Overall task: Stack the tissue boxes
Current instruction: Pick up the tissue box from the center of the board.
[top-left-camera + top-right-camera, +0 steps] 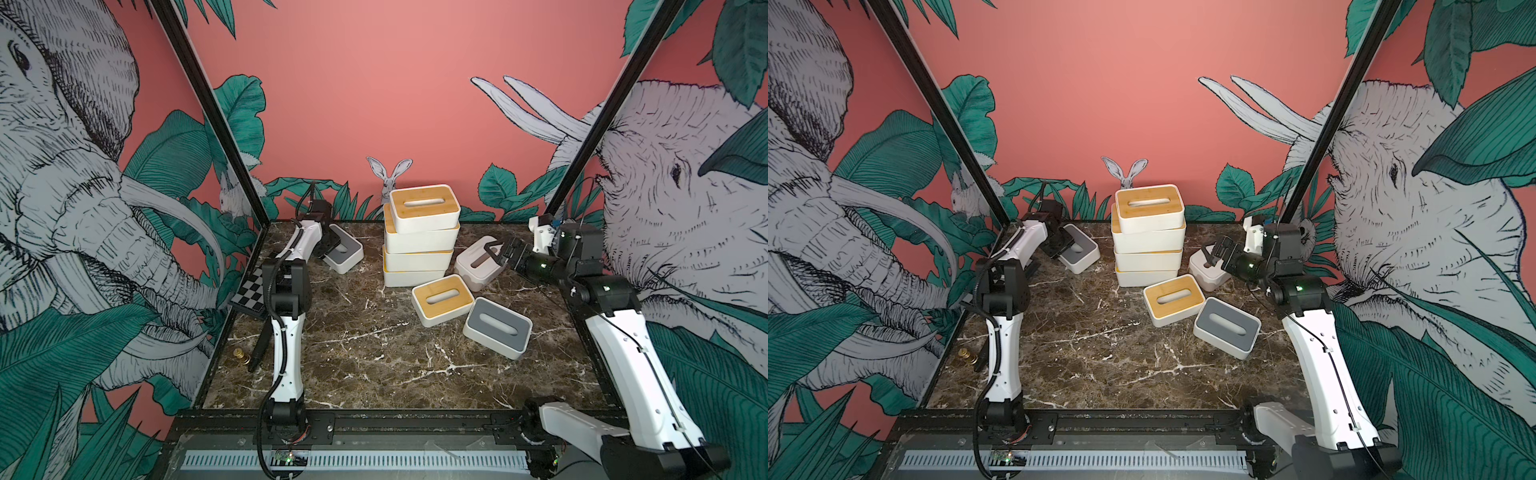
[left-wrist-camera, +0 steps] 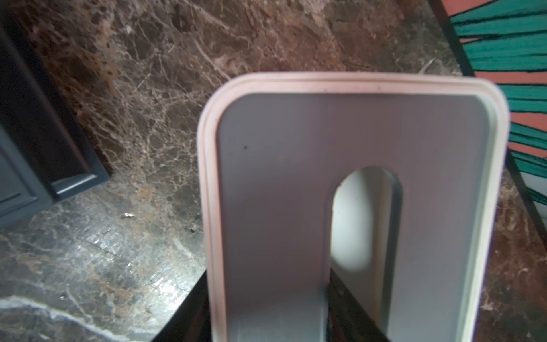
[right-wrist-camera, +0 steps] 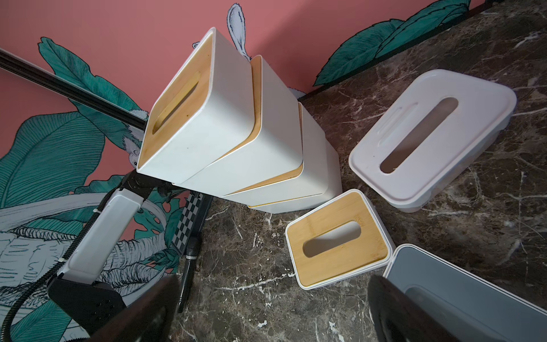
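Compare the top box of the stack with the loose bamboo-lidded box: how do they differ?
The top box of the stack rests on three other boxes; the loose bamboo-lidded box lies directly on the table. The top box lies nearly parallel to the back wall; the loose box is turned at a clearer angle, beside a grey-lidded box. Both have white bodies and slotted bamboo lids.

Both top views look down from high up at the front, face the back wall (image 1: 374,83) and show the whole table (image 1: 374,365) from far off. The left wrist camera sits very close above a grey-lidded box (image 2: 281,192) and looks down on its lid. The right wrist camera looks from a bit above the table, tilted, across to the stack of boxes (image 3: 236,133), which both top views show too.
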Motion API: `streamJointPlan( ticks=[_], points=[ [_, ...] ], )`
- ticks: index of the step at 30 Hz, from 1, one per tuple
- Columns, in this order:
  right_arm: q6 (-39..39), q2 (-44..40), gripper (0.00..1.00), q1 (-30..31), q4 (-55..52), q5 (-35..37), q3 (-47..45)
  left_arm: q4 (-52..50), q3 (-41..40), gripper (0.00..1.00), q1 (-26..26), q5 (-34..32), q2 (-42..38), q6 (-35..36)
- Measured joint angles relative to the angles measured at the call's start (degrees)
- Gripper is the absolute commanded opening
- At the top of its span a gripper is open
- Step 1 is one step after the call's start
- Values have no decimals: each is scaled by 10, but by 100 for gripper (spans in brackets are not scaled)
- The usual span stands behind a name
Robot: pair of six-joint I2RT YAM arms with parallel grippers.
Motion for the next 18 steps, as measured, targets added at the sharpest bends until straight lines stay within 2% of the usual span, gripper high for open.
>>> streamJointPlan(
  ticks=[9, 12, 18],
  points=[
    [4, 0, 99, 0, 13, -4, -6, 10, -17, 47, 3, 9, -10, 0],
    [5, 0, 99, 0, 25, -8, -10, 33, -60, 47, 4, 28, -36, -2],
    [23, -8, 99, 0, 60, -22, -59, 75, -210, 46, 6, 76, -143, -29]
  ],
)
